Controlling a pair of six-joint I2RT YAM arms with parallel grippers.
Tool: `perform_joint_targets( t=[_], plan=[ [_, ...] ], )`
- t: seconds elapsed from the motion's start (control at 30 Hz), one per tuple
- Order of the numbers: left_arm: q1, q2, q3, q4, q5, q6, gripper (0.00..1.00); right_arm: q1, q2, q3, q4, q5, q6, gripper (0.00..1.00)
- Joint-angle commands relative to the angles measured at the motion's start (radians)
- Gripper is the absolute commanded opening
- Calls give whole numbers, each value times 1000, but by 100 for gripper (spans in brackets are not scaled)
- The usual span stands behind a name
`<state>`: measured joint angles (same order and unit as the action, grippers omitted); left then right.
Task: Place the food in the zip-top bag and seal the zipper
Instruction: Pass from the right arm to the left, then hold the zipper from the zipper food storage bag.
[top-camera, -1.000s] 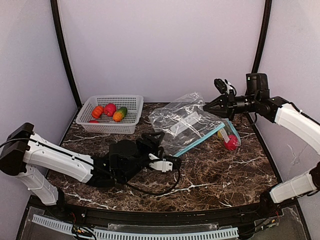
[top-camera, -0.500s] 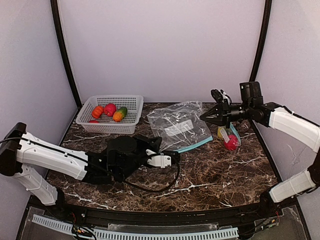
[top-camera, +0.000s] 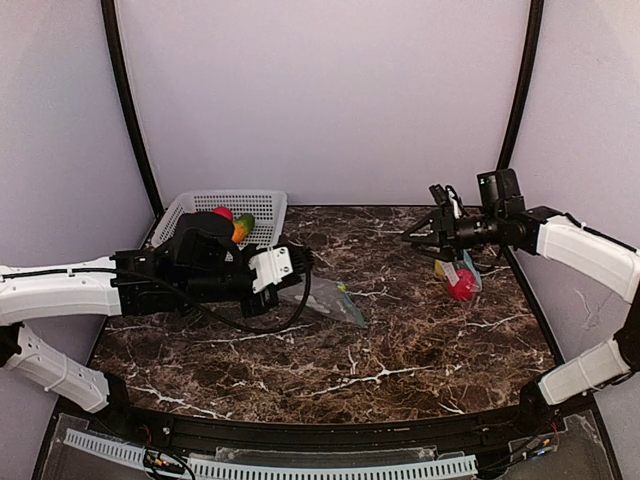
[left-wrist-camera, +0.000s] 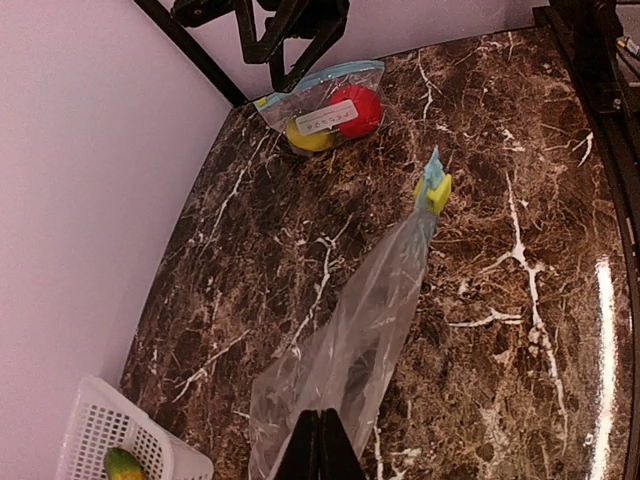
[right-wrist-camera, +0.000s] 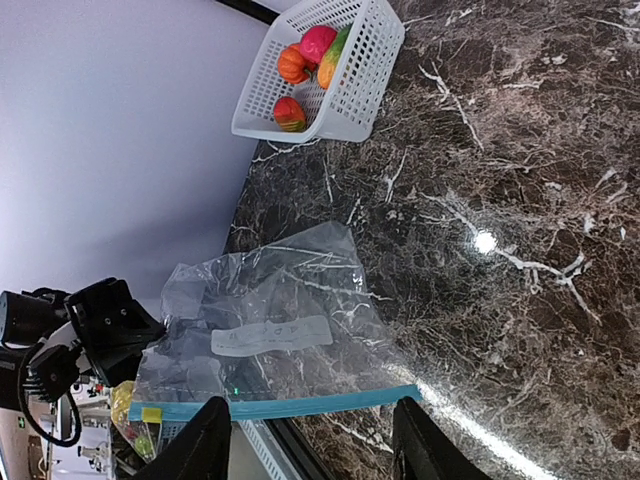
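Note:
My left gripper (top-camera: 298, 268) is shut on one end of the clear zip-top bag (left-wrist-camera: 370, 310), in front of the basket. The bag hangs in the air over the marble (top-camera: 335, 303) to its blue zipper end (left-wrist-camera: 433, 188). My right gripper (top-camera: 415, 238) hovers open at the right, holding nothing; in its wrist view the bag (right-wrist-camera: 270, 325) and its blue zipper strip (right-wrist-camera: 300, 400) lie beyond the fingers (right-wrist-camera: 215, 440). Red, orange and green-yellow food (right-wrist-camera: 312, 52) sits in the white basket (right-wrist-camera: 365, 75), partly hidden behind my left arm in the top view (top-camera: 238, 226).
A second small clear bag (top-camera: 460, 282) holding a red and a yellow piece (left-wrist-camera: 335, 112) lies at the right, just under my right gripper. The basket (top-camera: 265, 205) stands at the back left against the wall. Black frame posts rise at both back corners.
The right gripper has let go of the bag and opened. The left gripper shut on the bag and pulled back left toward the basket, carrying the bag through the air above the table.

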<state>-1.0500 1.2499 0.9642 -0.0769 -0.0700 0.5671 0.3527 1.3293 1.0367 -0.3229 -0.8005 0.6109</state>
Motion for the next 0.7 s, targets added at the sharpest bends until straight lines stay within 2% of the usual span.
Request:
perform_joint_targets(
  t=[0.0,0.17,0.27,0.43,0.67],
  plan=[
    [72,-2,16,-125,355,-198,1,9,-44,45,-39,62,-147,55],
    [150,55,59,-180,581,-251,1,111,-100,38,-35,70,-356,52],
    [179,100,79,-208,640,-254,1,201,-123,-3,10,71,-428,51],
    [220,143,103,-231,706,-267,1,352,-109,-56,101,154,-422,45],
    [229,169,104,-243,680,-262,1,526,-92,-109,251,339,-361,45]
  ],
)
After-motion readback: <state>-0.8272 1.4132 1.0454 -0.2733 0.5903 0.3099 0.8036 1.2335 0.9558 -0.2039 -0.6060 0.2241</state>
